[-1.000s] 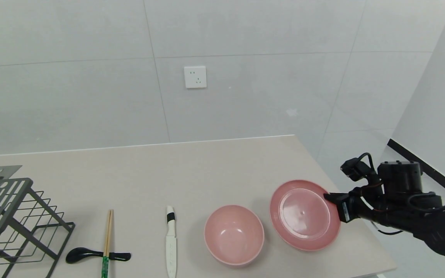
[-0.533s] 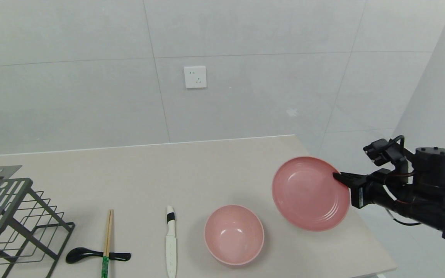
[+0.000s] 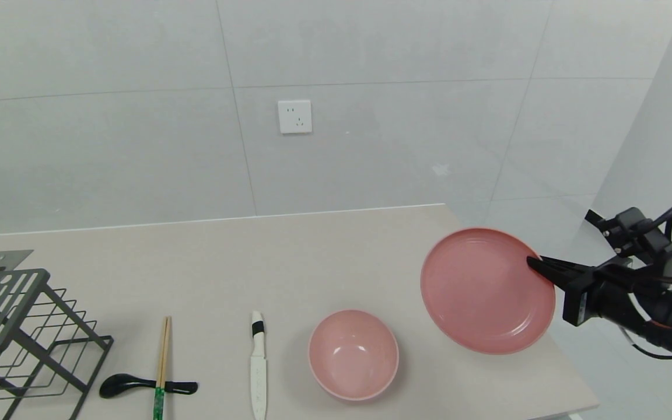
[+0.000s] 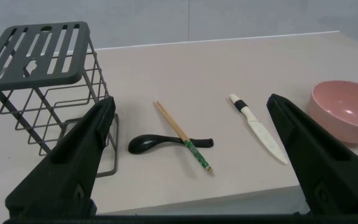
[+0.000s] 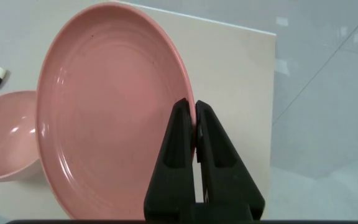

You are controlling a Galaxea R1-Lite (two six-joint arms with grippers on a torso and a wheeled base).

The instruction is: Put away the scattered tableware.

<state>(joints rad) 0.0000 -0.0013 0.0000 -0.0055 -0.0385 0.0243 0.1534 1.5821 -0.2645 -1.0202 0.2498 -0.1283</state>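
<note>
My right gripper (image 3: pixel 537 266) is shut on the rim of the pink plate (image 3: pixel 483 291), which hangs tilted above the table's right edge. In the right wrist view the plate (image 5: pixel 104 106) stands on edge, pinched at its rim by the right gripper (image 5: pixel 195 118). A pink bowl (image 3: pixel 353 353) sits on the table near the front, left of the plate. A white knife (image 3: pixel 258 361), a pair of chopsticks (image 3: pixel 161 366) and a black spoon (image 3: pixel 144 385) lie further left. My left gripper (image 4: pixel 191 124) is open, low in front of the table, facing the chopsticks (image 4: pixel 182 135) and spoon (image 4: pixel 166 142).
A dark wire rack (image 3: pixel 18 329) stands at the table's left end. The beige table (image 3: pixel 289 262) ends just right of the plate, with floor beyond. A tiled wall with a socket (image 3: pixel 294 116) rises behind.
The right gripper lifted the pink plate off the table, tipped it on edge and carried it up and to the right. The rest stayed in place.
</note>
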